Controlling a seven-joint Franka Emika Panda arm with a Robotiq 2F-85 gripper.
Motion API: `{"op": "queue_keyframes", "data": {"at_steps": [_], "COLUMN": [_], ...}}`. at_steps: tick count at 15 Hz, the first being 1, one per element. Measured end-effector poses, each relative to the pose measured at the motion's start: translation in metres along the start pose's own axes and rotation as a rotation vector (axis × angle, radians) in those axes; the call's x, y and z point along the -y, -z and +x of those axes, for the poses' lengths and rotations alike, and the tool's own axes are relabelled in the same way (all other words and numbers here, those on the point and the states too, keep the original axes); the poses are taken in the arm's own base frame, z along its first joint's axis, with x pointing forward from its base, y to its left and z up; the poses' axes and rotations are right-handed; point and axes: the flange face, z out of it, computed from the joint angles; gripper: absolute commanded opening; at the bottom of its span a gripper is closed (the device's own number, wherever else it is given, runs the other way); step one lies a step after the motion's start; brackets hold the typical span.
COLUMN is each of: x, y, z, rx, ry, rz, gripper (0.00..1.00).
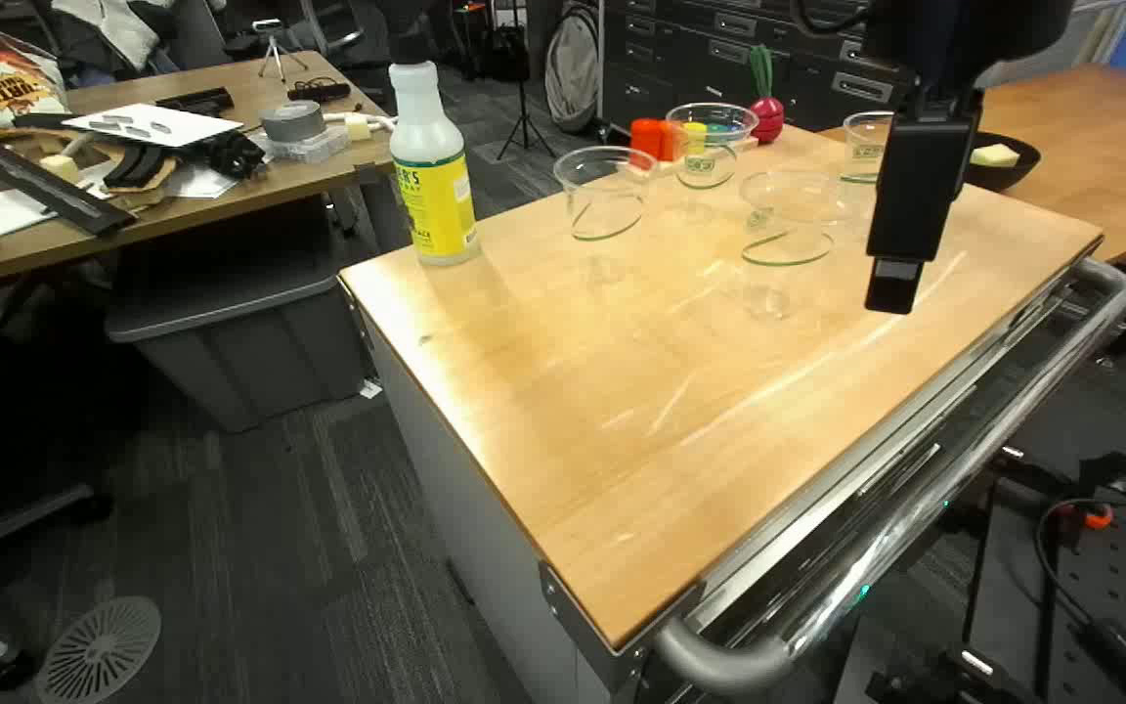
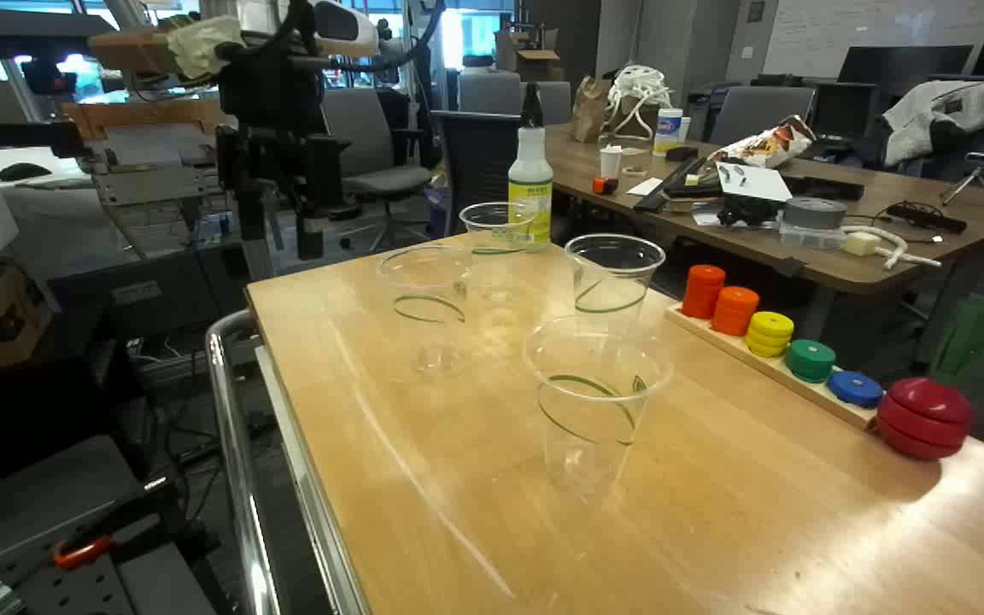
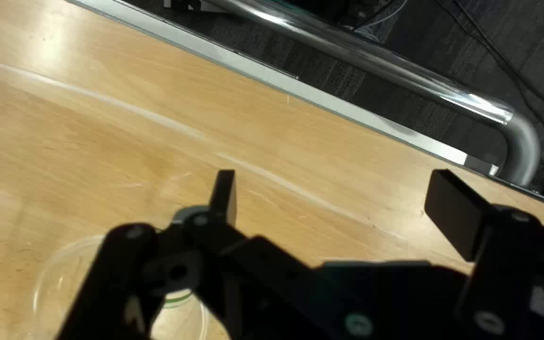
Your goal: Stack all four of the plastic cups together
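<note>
Above the wooden table (image 1: 602, 420), with the pincer (image 3: 335, 203) spread wide and empty, line up over one clear plastic cup (image 2: 430, 307), then pinch softly.

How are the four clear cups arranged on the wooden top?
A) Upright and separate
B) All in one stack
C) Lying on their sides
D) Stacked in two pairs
A: in both exterior views the four plastic cups stand mouth up, each in its own spot, with none nested inside another.
</note>
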Motion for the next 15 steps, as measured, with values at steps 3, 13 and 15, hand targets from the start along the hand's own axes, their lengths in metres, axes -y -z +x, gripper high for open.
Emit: {"op": "queue_keyframes", "data": {"at_steps": [3, 13, 15], "x": [0.0001, 0.0001, 0.0001], "y": [0.0047, 0.0059, 0.0059], "z": [0.0017, 0.0022, 0.0022], "rx": [-0.010, -0.013, -0.013], "ry": [0.000, 0.000, 0.000], "rz": [0.000, 0.000, 0.000], "gripper": [1.00, 1.00, 1.00]}}
